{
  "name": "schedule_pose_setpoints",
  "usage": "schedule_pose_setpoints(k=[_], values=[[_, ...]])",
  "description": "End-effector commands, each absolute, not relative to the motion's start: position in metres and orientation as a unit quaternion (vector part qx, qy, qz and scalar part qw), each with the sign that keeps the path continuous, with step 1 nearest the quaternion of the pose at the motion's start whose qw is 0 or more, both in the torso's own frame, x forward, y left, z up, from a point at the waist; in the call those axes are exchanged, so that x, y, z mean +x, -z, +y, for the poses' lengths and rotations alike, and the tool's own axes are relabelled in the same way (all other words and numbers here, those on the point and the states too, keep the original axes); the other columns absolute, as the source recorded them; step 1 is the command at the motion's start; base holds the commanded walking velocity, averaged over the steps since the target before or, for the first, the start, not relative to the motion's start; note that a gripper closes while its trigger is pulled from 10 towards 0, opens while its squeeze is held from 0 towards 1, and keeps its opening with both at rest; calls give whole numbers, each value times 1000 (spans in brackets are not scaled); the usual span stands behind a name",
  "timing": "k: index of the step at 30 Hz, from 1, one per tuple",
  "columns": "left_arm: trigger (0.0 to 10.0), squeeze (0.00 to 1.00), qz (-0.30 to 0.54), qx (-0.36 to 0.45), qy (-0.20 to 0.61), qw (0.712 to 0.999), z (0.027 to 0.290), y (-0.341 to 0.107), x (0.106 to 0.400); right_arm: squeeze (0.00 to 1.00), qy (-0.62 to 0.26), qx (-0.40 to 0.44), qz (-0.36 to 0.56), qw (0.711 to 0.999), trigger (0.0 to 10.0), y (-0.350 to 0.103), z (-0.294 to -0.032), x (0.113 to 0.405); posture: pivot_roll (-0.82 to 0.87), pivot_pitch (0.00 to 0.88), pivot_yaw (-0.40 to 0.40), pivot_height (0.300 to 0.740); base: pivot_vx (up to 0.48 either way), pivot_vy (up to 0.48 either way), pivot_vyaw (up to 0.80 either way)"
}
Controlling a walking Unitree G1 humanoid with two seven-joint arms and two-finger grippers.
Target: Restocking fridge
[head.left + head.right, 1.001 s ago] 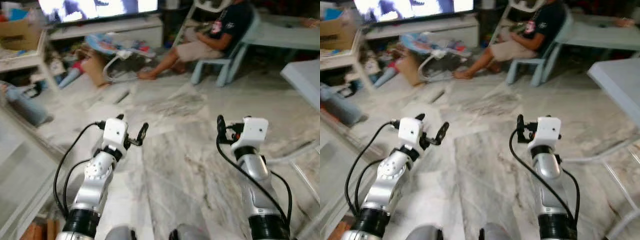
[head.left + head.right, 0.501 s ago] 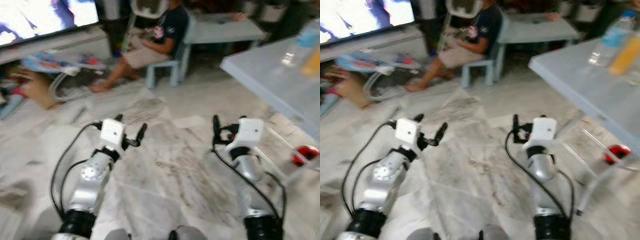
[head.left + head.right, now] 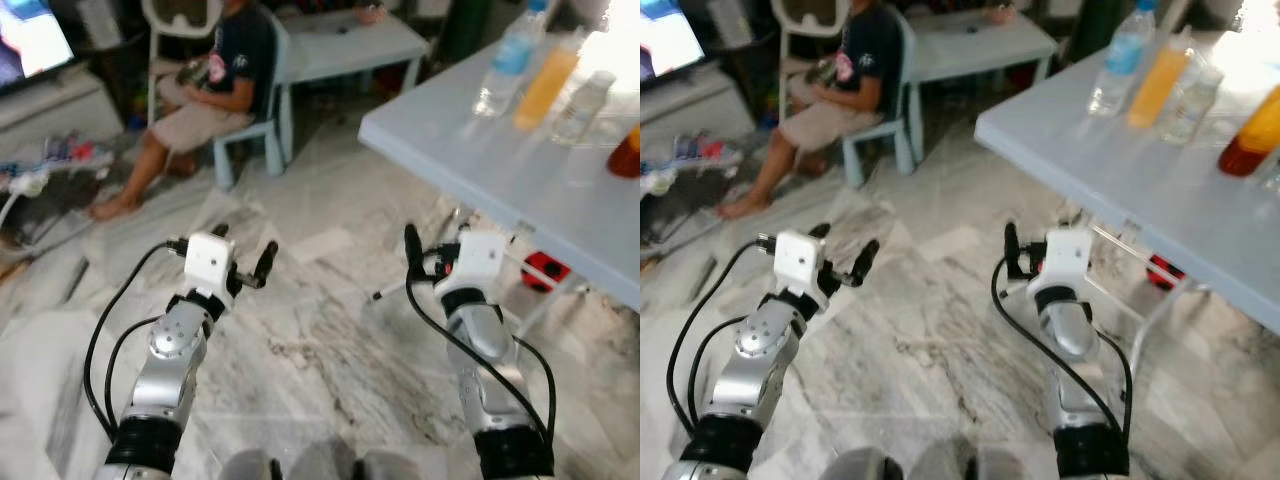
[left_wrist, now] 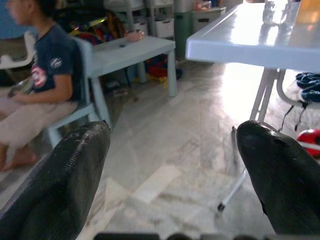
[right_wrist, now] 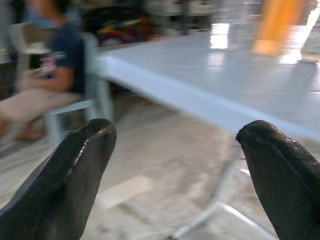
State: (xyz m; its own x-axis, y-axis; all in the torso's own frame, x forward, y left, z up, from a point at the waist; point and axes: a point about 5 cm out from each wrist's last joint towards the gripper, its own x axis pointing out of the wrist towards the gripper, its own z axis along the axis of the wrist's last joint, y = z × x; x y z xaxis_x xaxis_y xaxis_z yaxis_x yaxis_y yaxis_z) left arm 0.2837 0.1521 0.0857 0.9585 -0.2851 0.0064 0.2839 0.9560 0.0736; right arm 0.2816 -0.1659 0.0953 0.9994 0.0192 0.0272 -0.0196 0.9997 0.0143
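Note:
A pale blue-grey table [image 3: 480, 170] stands at my right with drinks on it: a clear water bottle [image 3: 505, 65], an orange juice bottle [image 3: 547, 85], a small clear bottle [image 3: 585, 100] and an amber bottle [image 3: 628, 155] at the frame edge. My left gripper [image 3: 243, 262] is held out over the marble floor, open, with nothing between its fingers. My right gripper [image 3: 440, 250] is also open and empty, just short of the table's near edge. In the right wrist view the tabletop [image 5: 225, 85] and the orange bottle [image 5: 277, 25] lie ahead.
A person [image 3: 215, 90] sits on a light blue chair at the back left, beside a small low table [image 3: 345, 40]. Thin metal legs [image 3: 540, 300] and a red object [image 3: 545, 270] are under the big table. Open marble floor [image 3: 320, 340] lies between my arms.
The camera has swung to the right: the TV and floor clutter slid off to the left, and the table with bottles came into fuller view. Both grippers keep their open pose.

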Motion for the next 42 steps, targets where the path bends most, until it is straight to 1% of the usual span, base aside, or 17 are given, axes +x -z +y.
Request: schedule_pose_setpoints(k=[1,2,3,6,12,15,18,22,23,32,37,40,42], values=[[10000,0,-13,32,111,993,156,-86,282,0,20,-3,-19,1000,10000,-96,-182,275,-82,19,13,740,368,0,-800],[10000,0,-13,32,111,993,156,-86,282,0,20,-3,-19,1000,10000,-96,-182,275,-82,19,13,740,368,0,-800],[10000,0,-10,35,88,995,162,-84,281,0,24,-5,-17,1000,10000,-94,-184,271,-81,14,14,740,356,0,-800],[10000,0,-2,39,61,997,171,-80,279,0,33,-9,-13,999,10000,-91,-187,262,-73,13,15,740,317,0,-800],[10000,0,-5,39,63,997,171,-84,277,0,36,-13,-16,999,10000,-92,-187,258,-81,20,17,740,299,0,-800],[10000,0,-3,38,65,997,168,-83,275,0,35,-15,-18,999,10000,-93,-188,257,-86,26,19,740,0,0,-800],[10000,0,-1,33,61,998,165,-83,273,0,38,-21,-20,999,10000,-96,-190,256,-91,32,17,740,0,0,0],[10000,0,-9,52,68,996,163,-84,269,0,43,-23,-19,999,10000,-96,-193,252,-94,35,16,740,0,0,0],[10000,0,-4,43,54,998,165,-83,268,0,43,-25,-11,999,10000,-94,-193,249,-95,37,15,740,0,0,0],[10000,0,16,16,23,999,172,-79,255,0,46,-25,-2,999,10000,-91,-195,243,-99,25,15,740,0,0,-731],[10000,0,19,22,7,1000,180,-78,255,0,64,-26,-5,998,10000,-96,-200,237,-115,21,15,740,0,0,0],[10000,0,23,29,18,999,178,-77,257,0,63,-30,12,998,10000,-88,-200,227,-123,28,23,740,0,0,0],[10000,0,24,29,20,999,177,-77,257,0,62,-31,16,997,10000,-87,-199,226,-123,28,23,740,0,0,0]])
